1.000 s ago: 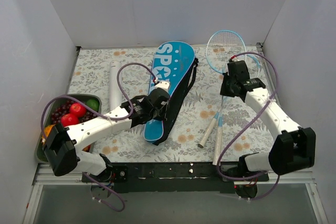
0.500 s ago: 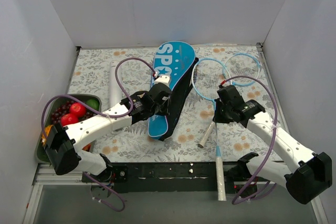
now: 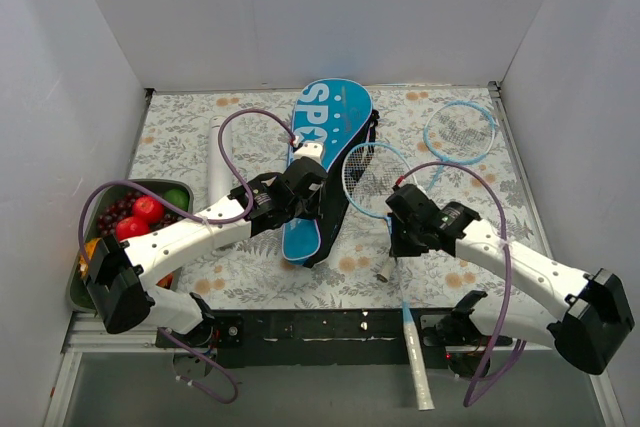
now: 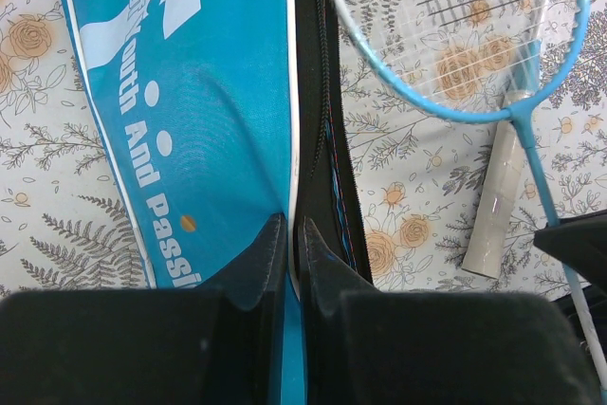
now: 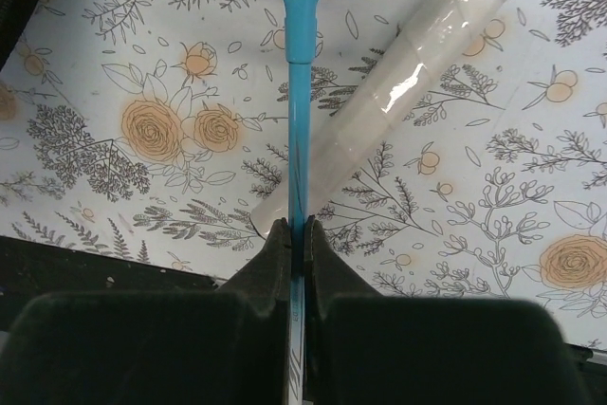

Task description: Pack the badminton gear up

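The long blue "SPORT" cover (image 3: pixel 322 137) lies at the middle of the table. My left gripper (image 3: pixel 308 203) is shut on its open zipper edge, which the left wrist view (image 4: pixel 292 227) shows pinched between the jaws. My right gripper (image 3: pixel 400 235) is shut on the thin blue shaft (image 5: pixel 299 92) of one racket. That racket's head (image 3: pixel 372 179) lies beside the cover's right edge, and its handle (image 3: pixel 415 367) sticks out past the near edge. The second racket (image 3: pixel 460 130) lies at the back right, its silvery handle (image 5: pixel 379 120) under the held shaft. The white tube (image 3: pixel 217 162) lies left of the cover. No shuttlecocks show.
A dark tray (image 3: pixel 160 185) of colourful fruit stands at the left near corner, beside my left arm. White walls close in the table on the left, back and right. The black mounting rail (image 3: pixel 320 327) runs along the near edge.
My right gripper has carried the held racket left and nearer, from the back right to beside the cover. The second racket stays behind. My left gripper has kept its hold on the cover.
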`<control>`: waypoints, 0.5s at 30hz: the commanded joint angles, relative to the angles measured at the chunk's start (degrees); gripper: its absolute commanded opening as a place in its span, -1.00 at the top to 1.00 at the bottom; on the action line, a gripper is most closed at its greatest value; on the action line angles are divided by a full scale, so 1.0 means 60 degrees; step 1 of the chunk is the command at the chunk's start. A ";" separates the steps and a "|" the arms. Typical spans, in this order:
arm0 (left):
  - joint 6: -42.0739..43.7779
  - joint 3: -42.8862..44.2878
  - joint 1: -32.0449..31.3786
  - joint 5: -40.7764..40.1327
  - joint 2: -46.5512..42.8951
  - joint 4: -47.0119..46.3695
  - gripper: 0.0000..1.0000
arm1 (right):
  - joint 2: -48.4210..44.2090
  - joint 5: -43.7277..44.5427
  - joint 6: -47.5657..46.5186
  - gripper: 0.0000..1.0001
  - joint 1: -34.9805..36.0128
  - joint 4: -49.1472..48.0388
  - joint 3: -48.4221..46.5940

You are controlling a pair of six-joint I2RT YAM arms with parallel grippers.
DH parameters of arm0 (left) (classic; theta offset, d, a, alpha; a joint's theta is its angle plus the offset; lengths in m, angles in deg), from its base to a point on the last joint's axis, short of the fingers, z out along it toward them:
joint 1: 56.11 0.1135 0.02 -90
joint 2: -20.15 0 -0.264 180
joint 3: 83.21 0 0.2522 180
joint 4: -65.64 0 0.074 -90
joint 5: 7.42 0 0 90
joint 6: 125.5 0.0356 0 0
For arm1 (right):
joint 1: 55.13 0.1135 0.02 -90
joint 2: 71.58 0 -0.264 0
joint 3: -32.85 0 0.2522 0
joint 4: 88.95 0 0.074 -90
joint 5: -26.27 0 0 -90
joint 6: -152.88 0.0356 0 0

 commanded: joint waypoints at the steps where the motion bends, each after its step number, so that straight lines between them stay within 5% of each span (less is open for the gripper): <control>1: 0.0013 0.0071 0.0006 -0.0411 -0.0372 -0.0348 1.00 | 0.0509 0.0197 0.0489 0.97 0.0439 -0.0435 -0.0165; 15: -0.0279 -0.1597 -0.0609 -0.0045 -0.0942 -0.0656 1.00 | 0.4562 0.0343 -0.0271 0.97 0.0718 -0.1475 -0.3368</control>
